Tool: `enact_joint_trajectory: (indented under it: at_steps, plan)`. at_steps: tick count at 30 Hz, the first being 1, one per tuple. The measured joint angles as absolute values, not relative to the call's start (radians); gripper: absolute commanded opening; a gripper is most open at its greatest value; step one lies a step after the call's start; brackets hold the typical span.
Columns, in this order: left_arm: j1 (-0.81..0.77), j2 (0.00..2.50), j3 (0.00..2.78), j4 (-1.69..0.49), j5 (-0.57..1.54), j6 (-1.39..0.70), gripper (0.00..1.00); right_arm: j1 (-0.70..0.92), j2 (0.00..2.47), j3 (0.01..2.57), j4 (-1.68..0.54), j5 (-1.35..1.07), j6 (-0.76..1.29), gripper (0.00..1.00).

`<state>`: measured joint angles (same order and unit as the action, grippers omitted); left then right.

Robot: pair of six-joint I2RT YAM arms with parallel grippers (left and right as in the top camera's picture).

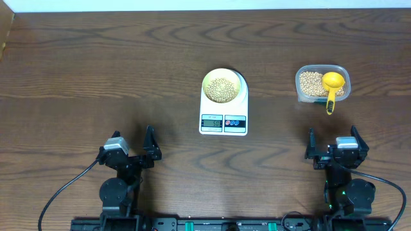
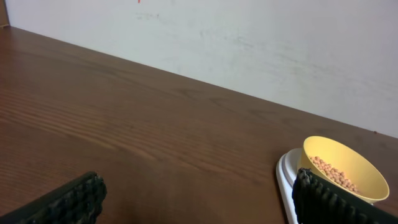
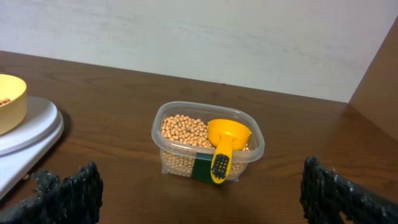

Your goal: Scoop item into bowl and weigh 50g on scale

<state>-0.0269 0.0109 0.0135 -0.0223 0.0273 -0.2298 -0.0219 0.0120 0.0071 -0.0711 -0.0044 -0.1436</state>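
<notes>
Dark wood-grain table point(image 1: 96, 64), white wall point(image 2: 249, 50) behind, scale point(image 1: 223, 122) mid-table

There is one bowl point(image 1: 240, 79), one scale point(image 1: 223, 123), one clear tub point(image 1: 321, 66) and one yellow scoop point(image 1: 332, 82) on one table point(image 1: 96, 64). The beans point(image 1: 223, 90) are too many to count. There are two robot hands, the left gripper point(image 1: 133, 140) and the right gripper point(image 1: 334, 140).

Fingers point(image 2: 68, 202) apart; bowl point(image 2: 349, 158) holding beans point(image 2: 333, 174) atop scale point(image 2: 285, 178).
</notes>
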Motion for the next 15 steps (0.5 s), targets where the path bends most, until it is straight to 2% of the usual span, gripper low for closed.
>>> enact_joint_trajectory:
  at_steps: [15]
  plan:
    - [-0.027,0.011,0.014,-0.023,0.035,-0.186,0.98,-0.022,0.012,0.007,-0.071,-0.004,-0.144,0.99]
